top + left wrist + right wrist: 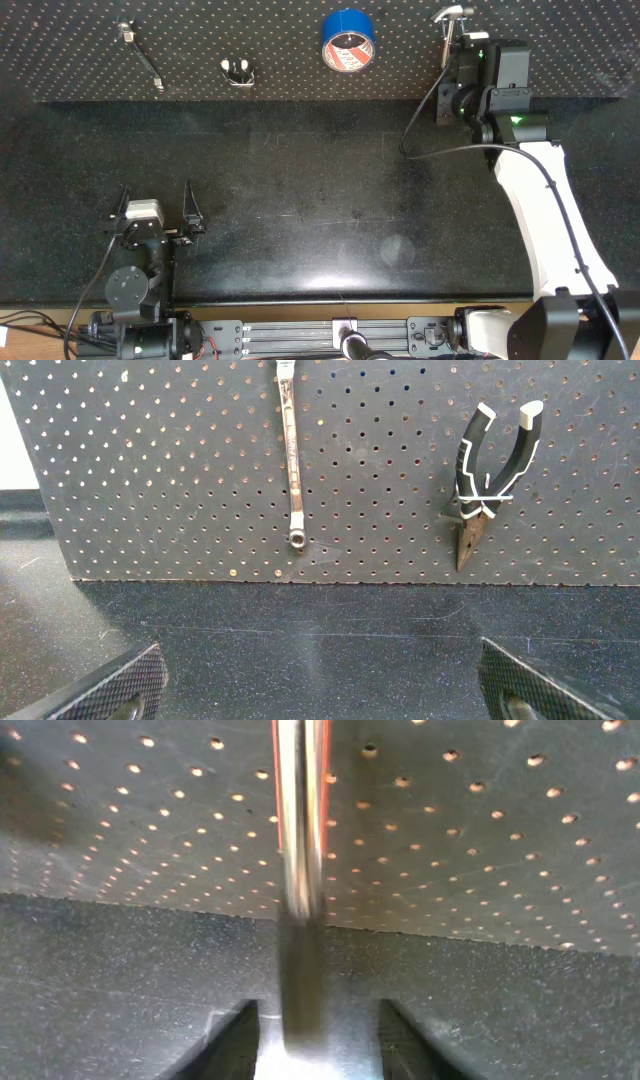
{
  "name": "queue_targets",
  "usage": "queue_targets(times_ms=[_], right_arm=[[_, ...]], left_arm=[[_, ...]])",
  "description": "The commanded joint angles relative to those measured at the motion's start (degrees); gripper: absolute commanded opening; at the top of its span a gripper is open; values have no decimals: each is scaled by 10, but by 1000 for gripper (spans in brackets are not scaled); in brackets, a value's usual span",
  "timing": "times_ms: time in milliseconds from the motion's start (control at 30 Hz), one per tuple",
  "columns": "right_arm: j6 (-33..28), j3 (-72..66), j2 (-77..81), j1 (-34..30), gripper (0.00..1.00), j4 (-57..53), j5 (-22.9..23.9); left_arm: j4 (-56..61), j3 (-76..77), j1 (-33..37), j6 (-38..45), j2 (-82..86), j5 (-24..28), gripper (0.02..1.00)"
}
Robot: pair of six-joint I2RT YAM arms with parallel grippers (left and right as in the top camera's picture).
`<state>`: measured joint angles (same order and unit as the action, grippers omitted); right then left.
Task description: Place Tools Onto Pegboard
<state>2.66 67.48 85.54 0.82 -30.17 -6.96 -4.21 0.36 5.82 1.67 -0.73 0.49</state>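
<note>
Hammer (452,16) hangs upright at the far right of the pegboard (270,30), steel head topmost. Its dark grip sits between the fingers of the right gripper (318,1042), which look narrowly parted with a slight gap on either side. It is likely top-heavy, rigid and slick on the shaft, so best held by the grip. The left gripper (320,685) is spread wide and empty over the table (320,180).
</note>
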Motion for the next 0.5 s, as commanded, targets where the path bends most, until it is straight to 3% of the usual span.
queue_targets(times_ms=[33, 133, 200, 500], right_arm=[[5, 11, 3, 1, 667, 1, 6], [5, 11, 2, 1, 904, 3, 6], [5, 11, -2, 1, 998, 3, 6], [1, 11, -60, 1, 996, 22, -1]], left_arm=[[-5, 0, 2, -1, 5, 6, 996], [-5, 0, 2, -1, 5, 6, 996], [-5, 0, 2, -1, 5, 6, 996], [-5, 0, 2, -1, 5, 6, 993]])
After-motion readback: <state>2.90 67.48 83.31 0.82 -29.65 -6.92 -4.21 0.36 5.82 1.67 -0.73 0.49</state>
